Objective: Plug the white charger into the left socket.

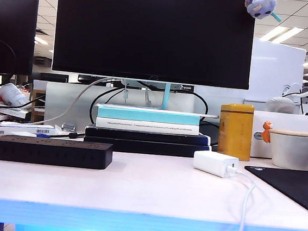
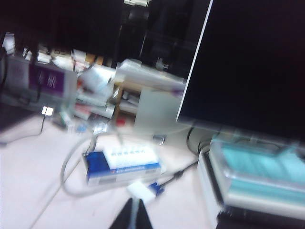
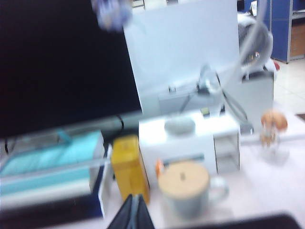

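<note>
White charger [image 1: 215, 163]: rounded block, lying flat on surface, cable trailing off front edge. Black power strip [image 1: 48, 151]: lying flat, well apart; sockets unseen.

The power strip [image 1: 48, 151] lies left on the table [image 1: 146, 194], the charger [image 1: 215, 163] right, books [image 1: 147, 127] behind.

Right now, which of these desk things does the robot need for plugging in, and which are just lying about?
For the job:
- white charger
- black power strip with the left socket
- left gripper and right gripper, jaws shut, empty

Lying about:
- monitor
- stacked books
- yellow tin
- lidded mug
</note>
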Controlling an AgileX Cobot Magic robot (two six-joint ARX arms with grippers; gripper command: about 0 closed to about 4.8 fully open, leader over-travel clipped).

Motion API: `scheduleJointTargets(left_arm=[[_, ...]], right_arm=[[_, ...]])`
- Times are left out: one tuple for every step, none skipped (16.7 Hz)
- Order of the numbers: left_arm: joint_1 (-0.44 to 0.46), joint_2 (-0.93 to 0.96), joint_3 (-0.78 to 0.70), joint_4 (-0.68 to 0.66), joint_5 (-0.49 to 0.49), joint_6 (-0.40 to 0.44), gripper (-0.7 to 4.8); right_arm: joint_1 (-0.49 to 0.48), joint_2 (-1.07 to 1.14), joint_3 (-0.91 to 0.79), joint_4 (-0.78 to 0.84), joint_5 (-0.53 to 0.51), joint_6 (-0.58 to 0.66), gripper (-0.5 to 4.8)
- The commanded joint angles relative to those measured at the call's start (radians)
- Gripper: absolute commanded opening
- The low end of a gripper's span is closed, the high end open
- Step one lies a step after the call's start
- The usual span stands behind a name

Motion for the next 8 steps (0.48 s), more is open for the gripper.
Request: scheduleJointTargets(left_arm=[[0.000,0.255,0.226,0.008,0.117,0.037,-0.05],[0.000,0.300,0.265,0.006,0.155,0.056,-0.05],[0.000,0.399,0.344,0.004,0.282,0.142,-0.05],[0.000,0.439,0.374,0.002,0.330,0.174,-0.05],[0.000,0.468,0.397,0.005,0.354,0.181,-0.05],[0.000,0.489,0.414,0.006,0.363,0.181,-0.05],[0.000,0.498,0.419,0.006,0.362,0.180,-0.05],[0.000,0.499,0.419,0.007,0.362,0.180,-0.05]], right_arm=[[-0.001,0.243,0.209,-0.032,-0.054,0.003,-0.04],[0.000,0.280,0.236,-0.027,-0.077,0.002,-0.04],[0.000,0.412,0.332,-0.028,-0.156,0.002,-0.04],[0.001,0.491,0.383,-0.040,-0.197,-0.004,-0.04],[0.003,0.554,0.418,-0.050,-0.237,-0.006,-0.04],[0.014,0.633,0.465,-0.074,-0.280,-0.006,-0.04],[0.037,0.713,0.515,-0.113,-0.295,-0.011,-0.04],[0.093,0.842,0.581,-0.157,-0.300,-0.060,-0.04]])
